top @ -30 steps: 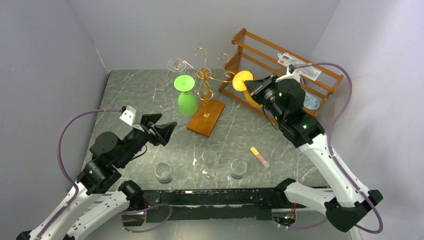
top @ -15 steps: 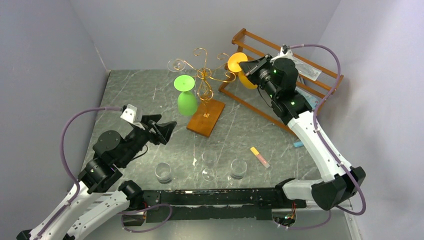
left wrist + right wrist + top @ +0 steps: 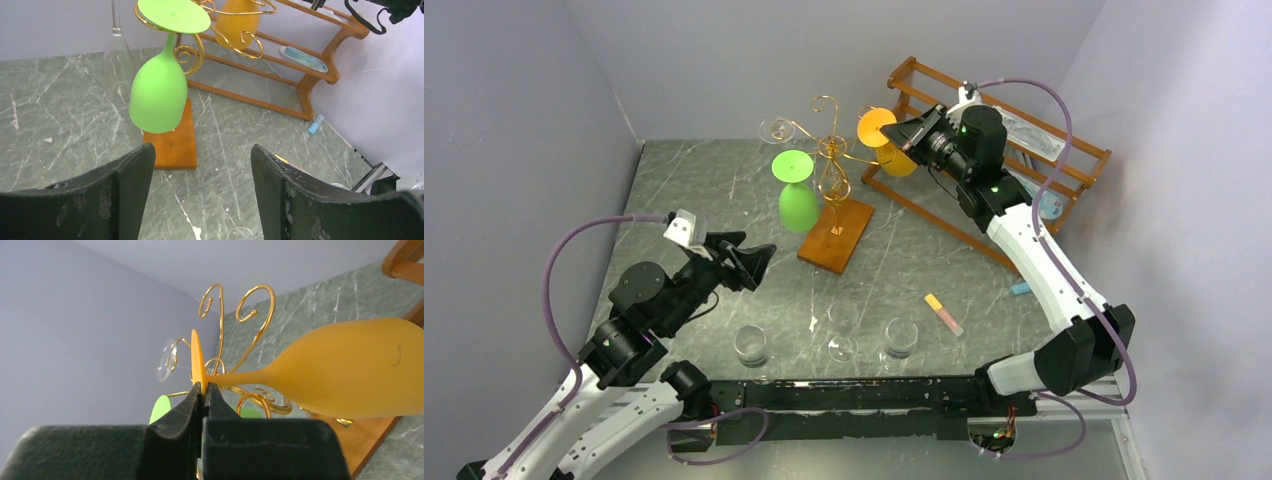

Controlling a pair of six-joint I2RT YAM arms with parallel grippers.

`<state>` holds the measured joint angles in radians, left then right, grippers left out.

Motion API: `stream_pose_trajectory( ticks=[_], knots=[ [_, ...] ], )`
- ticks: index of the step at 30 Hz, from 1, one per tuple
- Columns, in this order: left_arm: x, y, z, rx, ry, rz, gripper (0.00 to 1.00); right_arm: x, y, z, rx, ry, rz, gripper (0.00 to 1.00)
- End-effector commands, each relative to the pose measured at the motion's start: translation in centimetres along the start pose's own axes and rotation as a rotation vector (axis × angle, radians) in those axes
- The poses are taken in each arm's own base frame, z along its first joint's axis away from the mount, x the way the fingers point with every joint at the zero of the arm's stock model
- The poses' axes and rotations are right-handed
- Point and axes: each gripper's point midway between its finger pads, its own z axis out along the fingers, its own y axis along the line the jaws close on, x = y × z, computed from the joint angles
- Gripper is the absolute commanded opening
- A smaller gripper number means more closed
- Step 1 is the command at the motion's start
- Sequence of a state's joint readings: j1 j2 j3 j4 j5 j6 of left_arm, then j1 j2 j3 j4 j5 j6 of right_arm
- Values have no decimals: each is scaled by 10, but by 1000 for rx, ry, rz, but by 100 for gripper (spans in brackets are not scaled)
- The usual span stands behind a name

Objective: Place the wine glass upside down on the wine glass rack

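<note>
Since the earlier frames, our right arm has carried the orange wine glass [image 3: 894, 158] leftward in the top view, away from the wooden shelf [image 3: 907, 72] and up against the right side of the wine glass rack [image 3: 836, 238]. Our right gripper [image 3: 204, 390] is clamped on the rim of the glass's foot, close to the stem. We hold the glass nearly inverted, foot uppermost and bowl hanging to the lower right. Its long axis runs away from the fingertips, toward the right of the wrist frame. The gold curls sit just left of the stem and seem partly around it, so we judge the stem must slide sideways into one. A green glass [image 3: 797, 200] already hangs opposite. Our left gripper [image 3: 749, 262] waits at lower left, jaws apart and holding nothing.
</note>
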<state>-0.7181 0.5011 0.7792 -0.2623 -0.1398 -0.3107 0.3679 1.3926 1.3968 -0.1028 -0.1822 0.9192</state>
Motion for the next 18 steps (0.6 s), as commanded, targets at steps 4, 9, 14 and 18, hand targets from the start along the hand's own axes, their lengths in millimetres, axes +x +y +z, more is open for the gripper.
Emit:
stream_pose_trajectory(
  ticks=[4, 9, 14, 18],
  knots=[
    [-6, -2, -3, 7, -13, 0, 74, 11, 13, 3, -102, 86, -19, 0],
    [2, -4, 2, 22, 9, 10, 73, 23, 8, 4, -93, 145, -22, 0],
    [7, -2, 5, 13, 32, 18, 72, 24, 9, -3, -86, 151, -31, 0],
    [7, -2, 5, 13, 25, 18, 72, 25, 5, -9, -60, 157, -34, 0]
  ],
)
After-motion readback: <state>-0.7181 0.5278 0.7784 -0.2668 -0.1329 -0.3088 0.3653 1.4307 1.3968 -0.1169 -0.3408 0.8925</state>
